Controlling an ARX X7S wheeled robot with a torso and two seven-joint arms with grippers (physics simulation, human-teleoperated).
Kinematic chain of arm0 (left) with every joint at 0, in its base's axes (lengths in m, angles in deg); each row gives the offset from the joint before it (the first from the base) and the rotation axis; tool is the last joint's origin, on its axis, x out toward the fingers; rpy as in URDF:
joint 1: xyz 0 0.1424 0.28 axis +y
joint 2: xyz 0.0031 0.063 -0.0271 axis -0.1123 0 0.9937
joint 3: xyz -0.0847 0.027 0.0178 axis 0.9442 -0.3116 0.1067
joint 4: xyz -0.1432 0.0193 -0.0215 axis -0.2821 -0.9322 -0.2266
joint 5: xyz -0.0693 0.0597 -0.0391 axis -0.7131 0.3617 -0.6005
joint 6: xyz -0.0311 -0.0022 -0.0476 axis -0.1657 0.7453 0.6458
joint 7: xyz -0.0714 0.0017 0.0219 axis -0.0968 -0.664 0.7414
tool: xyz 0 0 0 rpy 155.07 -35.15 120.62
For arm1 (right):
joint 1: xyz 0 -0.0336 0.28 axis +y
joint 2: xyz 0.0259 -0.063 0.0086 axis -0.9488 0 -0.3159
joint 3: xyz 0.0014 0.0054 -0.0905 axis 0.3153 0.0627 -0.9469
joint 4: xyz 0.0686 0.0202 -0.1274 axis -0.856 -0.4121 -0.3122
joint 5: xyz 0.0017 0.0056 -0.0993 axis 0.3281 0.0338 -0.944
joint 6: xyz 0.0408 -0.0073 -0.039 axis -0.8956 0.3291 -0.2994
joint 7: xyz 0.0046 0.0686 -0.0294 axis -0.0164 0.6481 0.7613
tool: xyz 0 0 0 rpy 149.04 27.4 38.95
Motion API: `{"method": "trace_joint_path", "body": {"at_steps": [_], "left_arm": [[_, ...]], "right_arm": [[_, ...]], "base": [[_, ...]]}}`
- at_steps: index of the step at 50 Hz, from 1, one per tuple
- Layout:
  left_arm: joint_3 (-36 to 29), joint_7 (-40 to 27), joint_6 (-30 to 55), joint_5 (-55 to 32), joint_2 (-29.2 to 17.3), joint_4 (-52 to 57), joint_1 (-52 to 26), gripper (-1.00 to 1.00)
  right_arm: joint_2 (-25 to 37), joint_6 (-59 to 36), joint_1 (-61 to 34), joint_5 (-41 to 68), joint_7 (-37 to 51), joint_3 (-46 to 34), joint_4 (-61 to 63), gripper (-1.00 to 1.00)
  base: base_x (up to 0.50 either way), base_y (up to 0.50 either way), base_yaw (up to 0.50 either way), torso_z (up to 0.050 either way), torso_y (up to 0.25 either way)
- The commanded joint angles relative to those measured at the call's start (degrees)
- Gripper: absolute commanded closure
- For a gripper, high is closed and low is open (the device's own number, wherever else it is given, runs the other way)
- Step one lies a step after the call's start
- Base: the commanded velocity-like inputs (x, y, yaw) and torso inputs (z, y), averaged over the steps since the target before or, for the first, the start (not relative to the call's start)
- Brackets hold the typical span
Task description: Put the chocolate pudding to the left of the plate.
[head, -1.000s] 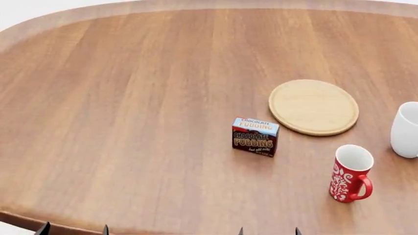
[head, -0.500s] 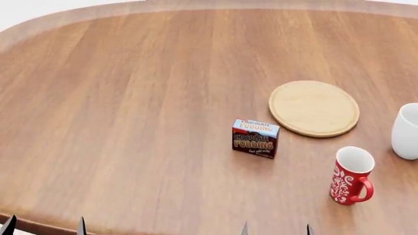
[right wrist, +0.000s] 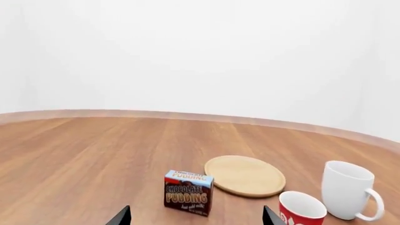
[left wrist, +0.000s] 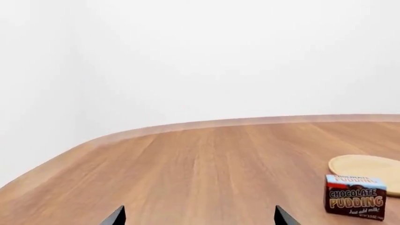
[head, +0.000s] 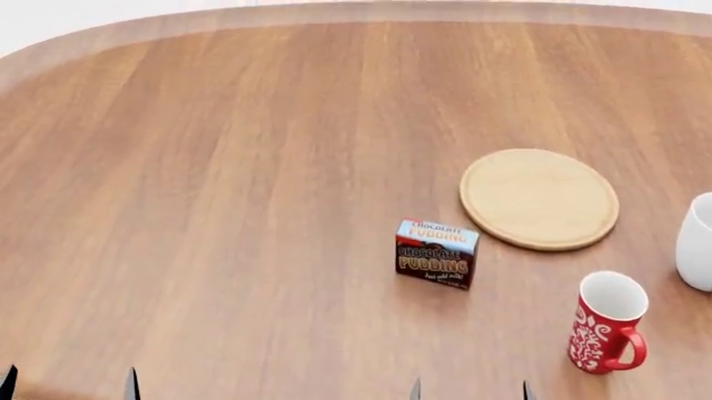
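One chocolate pudding (head: 436,252) stands upright on the tabletop (head: 223,167), near the front-left edge of the one plate (head: 539,198) but not touching it, nothing between them. Two mugs sit off to the right, a red patterned mug (head: 608,322) and a white mug (head: 699,242). Left tool (head: 69,385) and right tool (head: 469,389) show only fingertips, spread wide and holding nothing.
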Motion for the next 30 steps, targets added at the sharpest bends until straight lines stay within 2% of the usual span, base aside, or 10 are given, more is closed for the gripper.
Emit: {"method": "trace_joint_path", "body": {"at_steps": [1, 16, 30], "left_arm": [[-0.34, -0.33, 0.04, -0.17, -0.52, 0.94, 0.38, -1.00], [-1.42, -0.14, -0.50, -0.27, -0.63, -2.31, -1.22, -1.00], [-1.99, -1.21, -0.17, -0.67, -1.43, -0.85, -0.64, -1.00]], "right_arm": [[0.36, -0.44, -0.06, 0.10, 0.40, -0.53, 0.38, -1.00], [0.72, -0.98, -0.80, 0.60, 0.39, -1.40, -0.65, -1.00], [1.28, -0.86, -0.66, 0.80, 0.94, -1.96, -0.21, -1.00]], "base": [[0.11, 0.00, 0.00, 0.000, 0.000], [0.11, 0.00, 0.00, 0.000, 0.000], [0.11, 0.00, 0.00, 0.000, 0.000]]}}
